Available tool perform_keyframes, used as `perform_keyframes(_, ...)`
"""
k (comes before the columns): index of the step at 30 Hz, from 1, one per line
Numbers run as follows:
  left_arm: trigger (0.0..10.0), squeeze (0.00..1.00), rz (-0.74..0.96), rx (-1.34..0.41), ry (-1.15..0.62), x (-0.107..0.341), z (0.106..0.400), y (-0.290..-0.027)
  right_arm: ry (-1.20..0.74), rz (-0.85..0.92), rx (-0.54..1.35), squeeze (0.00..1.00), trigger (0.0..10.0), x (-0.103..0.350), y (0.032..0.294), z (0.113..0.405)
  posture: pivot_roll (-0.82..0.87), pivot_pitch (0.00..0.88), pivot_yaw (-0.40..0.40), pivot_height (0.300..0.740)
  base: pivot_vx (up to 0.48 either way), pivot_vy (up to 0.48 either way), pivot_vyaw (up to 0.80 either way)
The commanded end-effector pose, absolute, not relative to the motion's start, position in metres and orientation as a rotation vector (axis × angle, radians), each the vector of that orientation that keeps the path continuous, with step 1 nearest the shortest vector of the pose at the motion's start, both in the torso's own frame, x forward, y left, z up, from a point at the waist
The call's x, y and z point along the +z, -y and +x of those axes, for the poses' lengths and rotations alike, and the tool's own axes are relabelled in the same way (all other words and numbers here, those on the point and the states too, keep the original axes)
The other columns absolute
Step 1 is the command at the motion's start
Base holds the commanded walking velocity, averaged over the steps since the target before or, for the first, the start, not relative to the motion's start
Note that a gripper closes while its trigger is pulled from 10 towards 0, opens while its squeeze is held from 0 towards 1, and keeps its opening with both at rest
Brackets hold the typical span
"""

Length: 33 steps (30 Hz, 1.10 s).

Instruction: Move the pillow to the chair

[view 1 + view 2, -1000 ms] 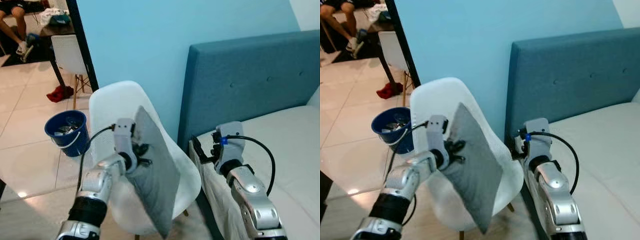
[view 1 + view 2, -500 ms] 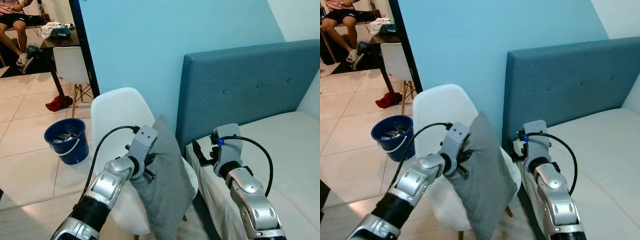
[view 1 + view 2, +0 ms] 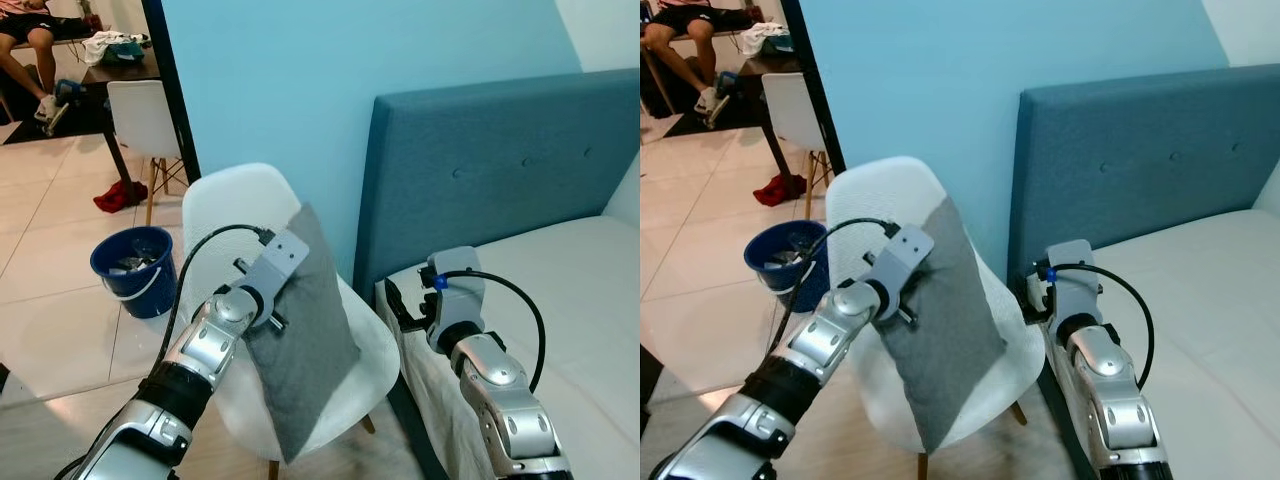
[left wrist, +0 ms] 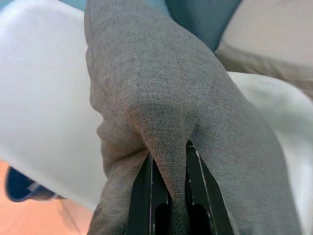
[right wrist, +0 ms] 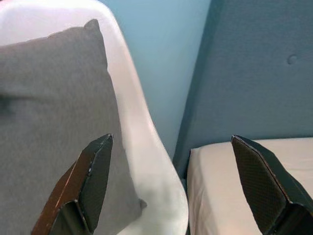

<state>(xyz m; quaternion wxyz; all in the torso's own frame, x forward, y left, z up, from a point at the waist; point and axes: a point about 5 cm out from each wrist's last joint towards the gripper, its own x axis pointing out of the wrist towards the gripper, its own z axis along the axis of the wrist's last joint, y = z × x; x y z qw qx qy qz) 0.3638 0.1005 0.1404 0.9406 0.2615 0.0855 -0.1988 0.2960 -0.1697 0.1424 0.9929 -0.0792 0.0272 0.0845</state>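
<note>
Grey pillow (image 3: 302,335) is held up on edge over the white shell chair (image 3: 225,215), pinched by the left gripper (image 4: 167,183). In the left wrist view its 2 black fingers (image 4: 146,188) sit narrow, w/ a fold of grey fabric squeezed between them. The pillow stands tilted, top corner up near the chair back, bottom corner hanging down in front of the seat edge. Can't tell if its lower part touches the seat. Left arm reaches in from the lower left, black cable looping over the wrist.

Right gripper (image 5: 173,183) hovers between chair and bed (image 3: 560,300), near the bed's headboard corner, touching nothing. Its 2 fingers are spread wide; in the right wrist view 1 fingertip (image 5: 95,169) lies over the pillow side and the other over the mattress side, w/ chair rim and blue wall in the gap.

Bed has a teal-blue tufted headboard (image 3: 490,160) and a pale cream sheet; it stands just beside the chair, to the robot's right. Light blue wall (image 3: 300,80) behind both.

To the robot's left, on the tiled floor (image 3: 60,290): a dark blue bucket (image 3: 132,268) w/ a white handle, near the chair. Farther back, a 2nd white chair (image 3: 140,120) w/ wooden legs, a red cloth (image 3: 122,194) on the floor beside it, and a dark table w/ clothes piled on. A person's legs (image 3: 25,65) show at the far top left, seated, well apart from the robot.
</note>
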Motion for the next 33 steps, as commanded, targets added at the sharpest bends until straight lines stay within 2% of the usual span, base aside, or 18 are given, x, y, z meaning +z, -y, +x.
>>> perform_keyframes(1, 10.0, 0.00, 0.562, -0.398, -0.133, 0.147, 0.368, -0.101, -0.075, -0.167, 0.172, 0.00, 10.0, 0.139, 0.168, 0.294, -0.09, 0.000, 0.018, 0.625, 0.000, 0.000, 0.00)
perform_keyframes(8, 10.0, 0.00, 0.577, -0.432, -0.134, 0.146, 0.371, -0.094, -0.078, -0.172, 0.173, 0.00, 10.0, 0.139, 0.168, 0.294, -0.09, 0.000, 0.018, 0.605, 0.000, 0.000, 0.00)
perform_keyframes(13, 10.0, 0.00, 0.685, -0.507, -0.094, 0.146, 0.371, -0.085, -0.081, -0.177, 0.172, 0.00, 10.0, 0.139, 0.168, 0.294, -0.10, 0.000, 0.017, 0.585, 0.000, 0.000, 0.00)
perform_keyframes(23, 10.0, 0.00, 0.848, -0.470, 0.075, 0.165, 0.380, -0.084, -0.083, -0.184, 0.170, 0.00, 10.0, 0.139, 0.169, 0.294, -0.10, 0.000, 0.016, 0.550, 0.000, 0.000, 0.00)
perform_keyframes(24, 10.0, 1.00, 0.884, -0.449, 0.101, 0.169, 0.383, -0.087, -0.083, -0.184, 0.170, 0.00, 10.0, 0.139, 0.169, 0.294, -0.10, 0.000, 0.018, 0.540, 0.000, 0.000, 0.00)
perform_keyframes(33, 10.0, 1.00, 0.983, -0.354, 0.190, 0.183, 0.390, -0.099, -0.084, -0.182, 0.168, 0.00, 10.0, 0.140, 0.169, 0.295, -0.10, 0.000, 0.018, 0.515, 0.000, 0.000, 0.00)
